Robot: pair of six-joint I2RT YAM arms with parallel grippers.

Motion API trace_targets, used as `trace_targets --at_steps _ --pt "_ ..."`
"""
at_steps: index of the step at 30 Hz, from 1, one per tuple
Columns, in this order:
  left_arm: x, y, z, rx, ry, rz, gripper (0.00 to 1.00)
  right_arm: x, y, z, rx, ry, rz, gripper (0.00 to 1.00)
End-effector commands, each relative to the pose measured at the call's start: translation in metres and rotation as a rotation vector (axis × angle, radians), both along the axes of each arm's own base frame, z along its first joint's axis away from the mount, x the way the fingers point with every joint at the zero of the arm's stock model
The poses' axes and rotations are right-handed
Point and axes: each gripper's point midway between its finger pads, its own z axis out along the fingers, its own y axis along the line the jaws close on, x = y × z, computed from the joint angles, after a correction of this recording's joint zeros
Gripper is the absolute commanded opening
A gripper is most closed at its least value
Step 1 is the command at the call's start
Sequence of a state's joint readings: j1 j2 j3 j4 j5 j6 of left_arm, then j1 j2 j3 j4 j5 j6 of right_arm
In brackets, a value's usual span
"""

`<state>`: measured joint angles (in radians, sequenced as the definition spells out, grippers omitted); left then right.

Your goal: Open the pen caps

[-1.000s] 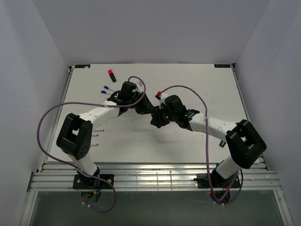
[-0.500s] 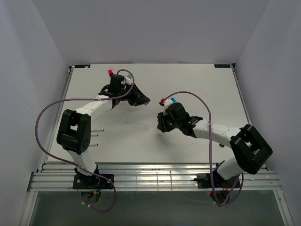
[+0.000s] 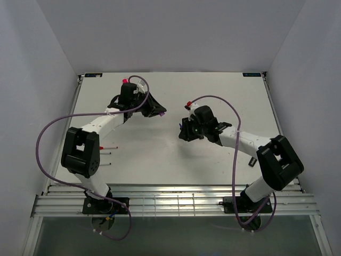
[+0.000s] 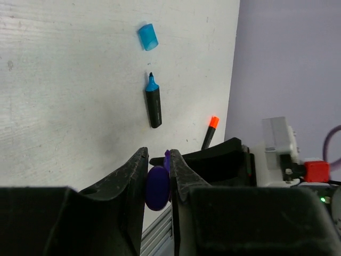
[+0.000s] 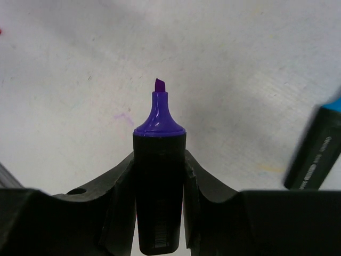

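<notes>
Risk sits nearest me, at the right pincer (image 5: 159,158): it pinches the purple marker (image 5: 159,208) round its black barrel, with the nib bare and aimed upward. A low set-down could knock the blue marker (image 5: 314,154) lying near. Farther out, the left pincer (image 4: 158,160) clamps the purple cap (image 4: 157,189) only at its fingertips, so a jolt could squirt it loose. A second ago both pincers met mid-desk; now they are well apart, with the cap off.
</notes>
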<state>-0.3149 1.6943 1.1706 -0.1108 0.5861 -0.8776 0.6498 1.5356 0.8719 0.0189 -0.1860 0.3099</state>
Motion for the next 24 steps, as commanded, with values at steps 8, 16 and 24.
trace_targets --at_steps 8,16,24 --pt "0.029 -0.032 -0.031 0.18 0.02 -0.043 0.0 0.045 -0.043 -0.032 -0.33 -0.041 -0.194 0.09" --pt "0.05 -0.071 -0.055 0.16 0.03 -0.113 0.01 0.048 -0.043 -0.062 -0.378 -0.019 -0.173 0.11" --pt "0.071 -0.09 -0.076 0.127 0.049 -0.145 0.06 0.053 -0.044 -0.067 -0.382 -0.014 -0.185 0.2"
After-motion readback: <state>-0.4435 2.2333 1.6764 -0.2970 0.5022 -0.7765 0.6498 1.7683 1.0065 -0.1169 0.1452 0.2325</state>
